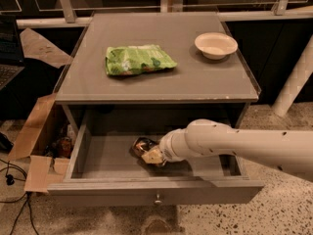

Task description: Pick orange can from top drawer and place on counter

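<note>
The top drawer (98, 155) stands pulled open below the counter (195, 82), with a small round knob (157, 199) on its front. The orange can (142, 146) lies on the drawer floor near the middle, dark and mottled with a shiny rim. My white arm (230, 143) reaches in from the right, and the gripper (154, 155) is down inside the drawer right at the can, touching or overlapping its right side. Part of the can is hidden behind the gripper.
A green crinkly snack bag (138, 59) lies on the counter's left half. A white bowl (215, 45) sits at the back right. An open cardboard box (34, 146) stands on the floor left of the cabinet, with cables beside it.
</note>
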Controlling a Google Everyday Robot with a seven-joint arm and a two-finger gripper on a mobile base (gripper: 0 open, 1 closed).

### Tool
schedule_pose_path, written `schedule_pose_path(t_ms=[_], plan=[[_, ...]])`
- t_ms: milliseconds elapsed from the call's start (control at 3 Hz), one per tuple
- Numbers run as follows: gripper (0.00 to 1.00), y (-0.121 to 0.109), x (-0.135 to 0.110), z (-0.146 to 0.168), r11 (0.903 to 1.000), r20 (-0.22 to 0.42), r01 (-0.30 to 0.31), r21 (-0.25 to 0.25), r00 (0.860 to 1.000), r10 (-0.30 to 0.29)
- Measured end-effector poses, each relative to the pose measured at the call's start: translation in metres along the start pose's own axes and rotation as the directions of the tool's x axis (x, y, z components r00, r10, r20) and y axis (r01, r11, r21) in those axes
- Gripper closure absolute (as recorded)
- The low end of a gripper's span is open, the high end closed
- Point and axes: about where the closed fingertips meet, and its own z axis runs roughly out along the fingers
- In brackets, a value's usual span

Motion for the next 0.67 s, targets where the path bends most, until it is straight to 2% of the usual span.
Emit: schedule_pose_path(t_ms=[333, 667], plan=[[1.0, 0.004, -0.006, -0.01, 0.9997, 0.026, 0.022, -0.006, 0.999, -0.022], [1.0, 0.011, -0.019, -0.037, 0.9977, 0.064, 0.06, -0.03, 0.996, -0.058]])
